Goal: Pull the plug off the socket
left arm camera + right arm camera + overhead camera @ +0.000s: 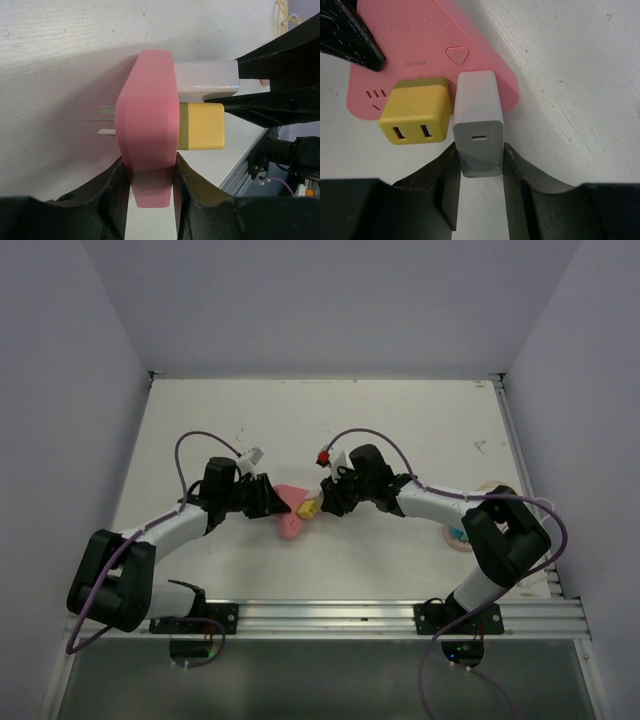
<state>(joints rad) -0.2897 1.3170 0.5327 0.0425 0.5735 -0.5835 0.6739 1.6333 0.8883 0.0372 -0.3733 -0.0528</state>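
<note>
Seen from above, the left arm [160,530] and the right arm [440,502] reach toward each other over a white table [400,430]. They meet near its middle at a pink socket [150,125]. The pink socket is a flat block with three metal prongs [102,120] sticking out of one side.

Two chargers are plugged into its opposite face, just beside each other: a white plug [479,125] and a yellow plug [417,115] with two USB ports.

The left gripper [150,192] pinches the pink socket by its broad faces, with both black fingers [112,200] pressed against it. The right gripper [480,172] is closed narrowly around the white plug, one finger flat on each side of its outer end.

The white plug sits fully seated, its base flush against the pink face. The yellow plug lies next to the right gripper and is not held. A purple cable [190,445] loops along each arm.
</note>
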